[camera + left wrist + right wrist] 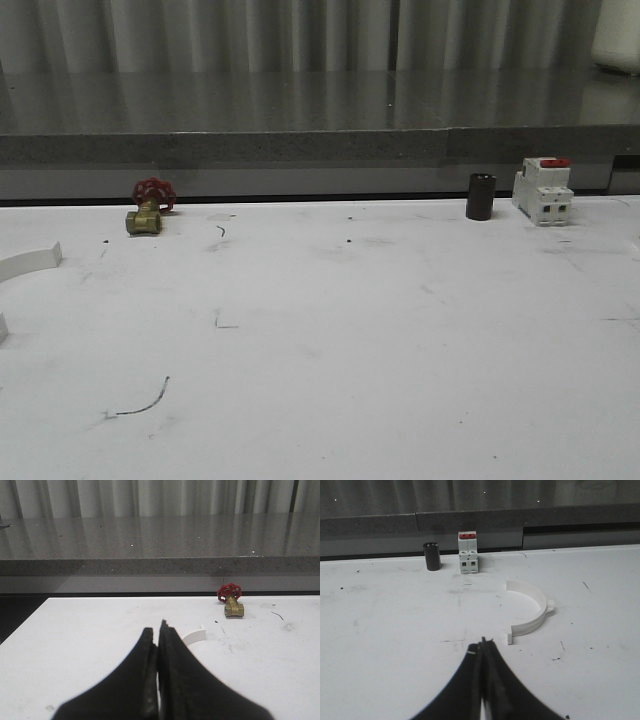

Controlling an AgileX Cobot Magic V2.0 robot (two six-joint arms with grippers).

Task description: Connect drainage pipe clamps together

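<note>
One white drainage pipe clamp (30, 262) lies at the table's far left edge, cut off by the front view's frame. In the left wrist view its end (194, 636) peeks out just behind my left gripper (157, 630), which is shut with nothing between its black fingers. A second clamp half-ring (532, 611) lies flat on the table with small tabs at its ends. It sits a short way ahead of and beside my right gripper (482, 642), which is also shut and empty, clear of the clamp.
A red-handled brass valve (150, 208) stands at the back left. A black cylinder (480, 196) and a white-and-red breaker (543, 190) stand at the back right. A grey ledge (320, 150) runs behind the white table (350, 340).
</note>
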